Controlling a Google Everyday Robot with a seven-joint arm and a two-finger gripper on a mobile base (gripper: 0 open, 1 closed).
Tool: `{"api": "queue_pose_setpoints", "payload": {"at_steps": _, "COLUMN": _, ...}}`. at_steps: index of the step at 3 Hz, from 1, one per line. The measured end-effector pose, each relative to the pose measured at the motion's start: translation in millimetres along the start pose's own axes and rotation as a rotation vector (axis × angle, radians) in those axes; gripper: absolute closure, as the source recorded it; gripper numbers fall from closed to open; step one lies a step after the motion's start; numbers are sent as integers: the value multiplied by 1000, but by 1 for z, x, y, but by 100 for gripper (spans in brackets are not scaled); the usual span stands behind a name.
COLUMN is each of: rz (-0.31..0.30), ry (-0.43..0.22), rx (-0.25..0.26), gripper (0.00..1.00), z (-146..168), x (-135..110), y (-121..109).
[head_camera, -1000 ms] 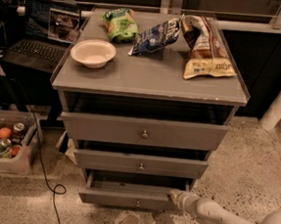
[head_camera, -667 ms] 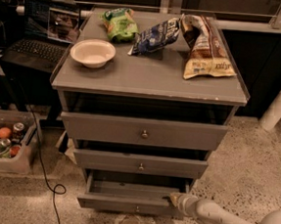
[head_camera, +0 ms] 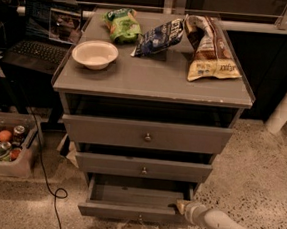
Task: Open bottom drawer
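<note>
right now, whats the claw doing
claw: at the right front corner of the pulled-out bottom drawer; open or closed cannot be told

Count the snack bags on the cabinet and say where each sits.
3. A green bag at back left, a blue bag at back centre, a brown bag on the right. None appear hidden. The end effector is at the open bottom drawer's right end.

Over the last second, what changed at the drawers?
The bottom drawer slid a bit further out toward the camera, and the claw at its right front corner came along with it. The top drawer, middle drawer, bowl and snack bags stayed put.
</note>
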State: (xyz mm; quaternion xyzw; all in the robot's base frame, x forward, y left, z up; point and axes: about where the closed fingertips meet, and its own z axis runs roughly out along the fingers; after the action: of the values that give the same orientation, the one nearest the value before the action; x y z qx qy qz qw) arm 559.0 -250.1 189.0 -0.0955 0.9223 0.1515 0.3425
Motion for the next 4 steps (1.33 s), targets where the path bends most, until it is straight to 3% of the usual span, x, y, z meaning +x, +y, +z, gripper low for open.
{"api": "queue_pose_setpoints", "payload": {"at_steps": 1, "rz": -7, "ry": 8, "rx": 6, "gripper": 100, "z": 10, "x": -5, "y": 1}}
{"api": "queue_pose_setpoints", "payload": {"at_steps": 4, "rz": -33, "ry": 92, "rx": -22, "gripper": 100, "z": 23, "x": 22, "y": 8}}
